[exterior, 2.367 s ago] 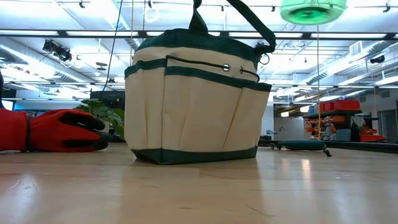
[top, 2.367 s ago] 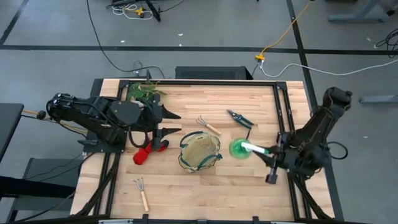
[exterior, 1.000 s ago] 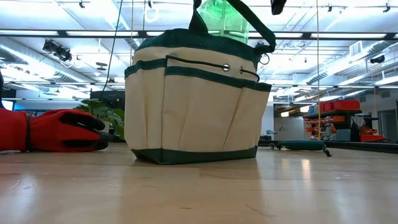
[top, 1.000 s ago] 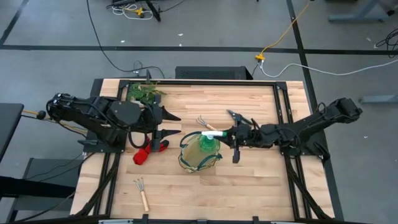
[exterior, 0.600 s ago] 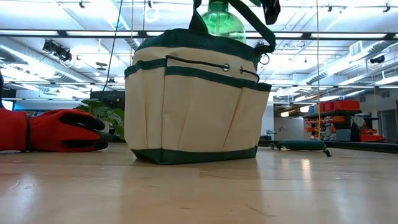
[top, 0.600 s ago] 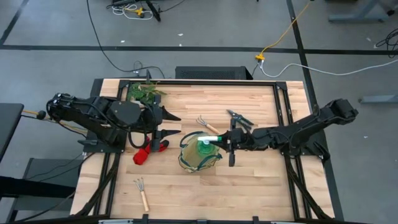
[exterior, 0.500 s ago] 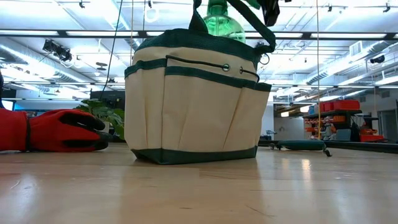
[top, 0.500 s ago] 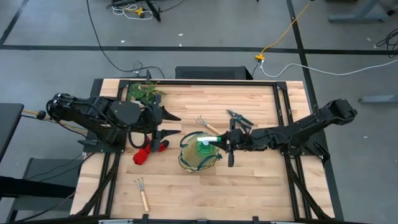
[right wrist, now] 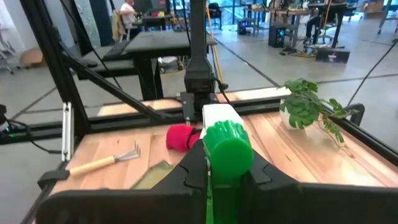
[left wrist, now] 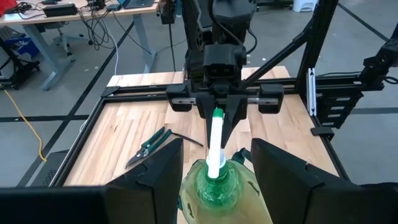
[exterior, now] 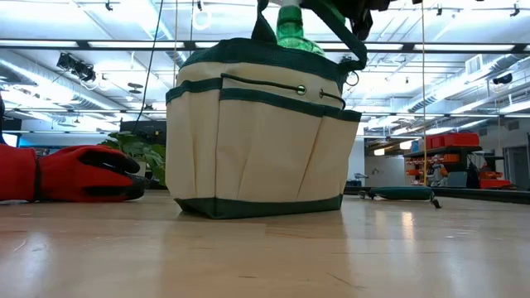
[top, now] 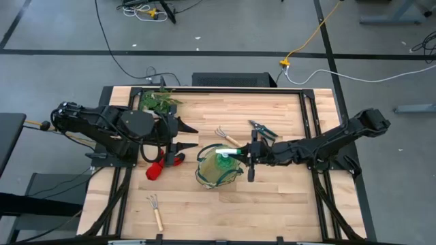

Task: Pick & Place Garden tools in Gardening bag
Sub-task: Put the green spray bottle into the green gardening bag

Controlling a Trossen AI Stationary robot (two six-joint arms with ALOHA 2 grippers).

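Note:
The cream bag with dark green trim (top: 219,170) stands mid-table and also shows in the low view (exterior: 248,141). My right gripper (top: 245,154) is shut on the green round piece with the white handle (top: 223,162), whose round head sits in the bag's mouth (exterior: 291,31). My left gripper (top: 193,135) is open and empty, left of the bag. Red gloves (top: 160,167) lie below it. One rake (top: 225,136) and the shears (top: 262,129) lie behind the bag. The other rake (top: 155,209) lies near the front edge. My right gripper pinches the handle's green-capped free end (right wrist: 227,148) between its two fingers, as the left wrist view (left wrist: 217,115) also shows. The fingers reach in nearly level from the table's right. The round head (left wrist: 214,186) hangs lowest, inside the bag's rim; whether it touches the bag I cannot tell.
A leafy plant (top: 158,101) stands at the far left corner. The bag's loop handles (exterior: 331,25) rise around the green piece. Black frame rails run along the table's left, right and far edges.
My right gripper has gone a little toward the table's left edge and down, still shut on the handle. The green round piece has moved from the right of the bag down into the bag's mouth.

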